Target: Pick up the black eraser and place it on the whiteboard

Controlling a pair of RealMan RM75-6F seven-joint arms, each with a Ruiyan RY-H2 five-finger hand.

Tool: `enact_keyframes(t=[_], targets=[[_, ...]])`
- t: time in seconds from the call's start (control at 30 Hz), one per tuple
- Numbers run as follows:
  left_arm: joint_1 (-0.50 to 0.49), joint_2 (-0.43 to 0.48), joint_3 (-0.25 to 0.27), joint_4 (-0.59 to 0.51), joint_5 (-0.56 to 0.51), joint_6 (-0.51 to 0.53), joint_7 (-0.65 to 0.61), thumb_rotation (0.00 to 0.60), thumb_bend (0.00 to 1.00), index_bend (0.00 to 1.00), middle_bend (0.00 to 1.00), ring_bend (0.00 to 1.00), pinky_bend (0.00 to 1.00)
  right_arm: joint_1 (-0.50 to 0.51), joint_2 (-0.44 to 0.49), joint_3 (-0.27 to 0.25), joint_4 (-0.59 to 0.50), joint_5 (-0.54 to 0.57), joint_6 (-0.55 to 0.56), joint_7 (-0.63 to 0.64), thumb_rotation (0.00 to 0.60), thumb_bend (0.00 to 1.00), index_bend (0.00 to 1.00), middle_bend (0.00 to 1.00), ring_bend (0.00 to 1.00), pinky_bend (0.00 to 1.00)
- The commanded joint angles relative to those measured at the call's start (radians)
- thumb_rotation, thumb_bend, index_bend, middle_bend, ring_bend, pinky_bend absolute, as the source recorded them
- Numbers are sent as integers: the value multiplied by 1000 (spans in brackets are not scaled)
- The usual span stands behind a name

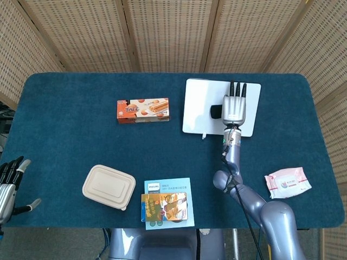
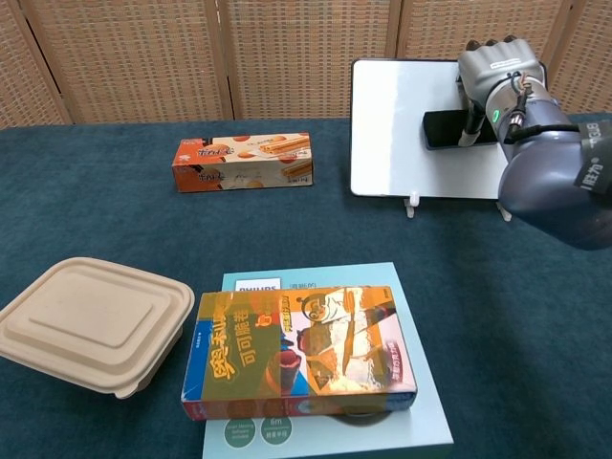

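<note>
Right hand (image 1: 235, 109): over the whiteboard (image 1: 200, 105), fingers extended toward its far edge, resting on the black eraser (image 2: 445, 129); whether it grips the eraser cannot be told. Eraser: lying on the whiteboard's right half. Whiteboard: near the table's (image 1: 76, 141) far right corner. Left hand (image 1: 10, 183): at the near left edge, fingers spread, holding nothing.

Right hand (image 2: 497, 72) over whiteboard (image 2: 392, 134), black eraser (image 2: 445, 129) beneath it; grip unclear. Biscuit box (image 2: 243, 162) left.
</note>
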Motion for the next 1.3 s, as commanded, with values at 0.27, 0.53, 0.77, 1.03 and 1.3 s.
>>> enact_keyframes(t=[0.27, 0.53, 0.77, 1.03, 1.3], targets=[[1, 4, 0, -1, -5, -1, -7, 600, 0, 0, 0, 0, 0, -36, 29, 5, -76, 22, 27, -53, 600, 53, 297, 0, 0, 0], [2, 7, 3, -3, 7, 5, -14, 600, 0, 0, 0, 0, 0, -111, 117, 0, -286, 42, 118, -130, 600, 53, 65, 0, 0, 0], [11, 13, 10, -11, 32, 29, -18, 600, 0, 0, 0, 0, 0, -186, 250, -5, -574, 59, 225, -213, 600, 53, 0, 0, 0, 0], [39, 25, 25, -22, 84, 92, -25, 600, 0, 0, 0, 0, 0, -355, 493, -72, -987, 6, 338, -184, 600, 53, 0, 0, 0, 0], [53, 27, 28, -24, 99, 119, -18, 600, 0, 0, 0, 0, 0, -535, 710, -178, -1185, -225, 286, 220, 600, 52, 0, 0, 0, 0]])
